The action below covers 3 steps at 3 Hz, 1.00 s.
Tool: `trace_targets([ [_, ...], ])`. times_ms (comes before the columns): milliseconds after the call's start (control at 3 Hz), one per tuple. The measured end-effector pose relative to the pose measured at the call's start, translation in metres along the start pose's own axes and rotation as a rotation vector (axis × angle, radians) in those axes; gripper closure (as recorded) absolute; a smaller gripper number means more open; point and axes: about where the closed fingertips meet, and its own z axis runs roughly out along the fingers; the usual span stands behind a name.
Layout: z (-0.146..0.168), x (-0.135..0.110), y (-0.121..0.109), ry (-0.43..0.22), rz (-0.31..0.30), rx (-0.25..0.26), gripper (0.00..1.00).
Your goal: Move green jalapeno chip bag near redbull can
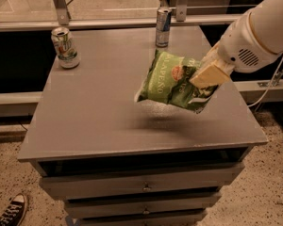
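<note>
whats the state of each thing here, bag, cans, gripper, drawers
green jalapeno chip bag: in the air above the table, tilted, held by its right end
gripper: over the table's right side, shut on the bag
redbull can: upright at the back edge, apart from the bag
white-and-green can: upright, back left
drawers: shut
</note>
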Motion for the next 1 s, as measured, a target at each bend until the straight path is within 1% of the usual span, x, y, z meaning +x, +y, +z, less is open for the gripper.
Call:
trace_targets([
  [333,-0.003,0.003,-0.009,-0.002,0.007,0.026,1.0],
  [667,-0.017,0.015,-0.047,-0.01,0.032,0.127,1.0],
  [1000,-0.03,0.037,-0.106,-0.028,0.093,0.233,1.0],
])
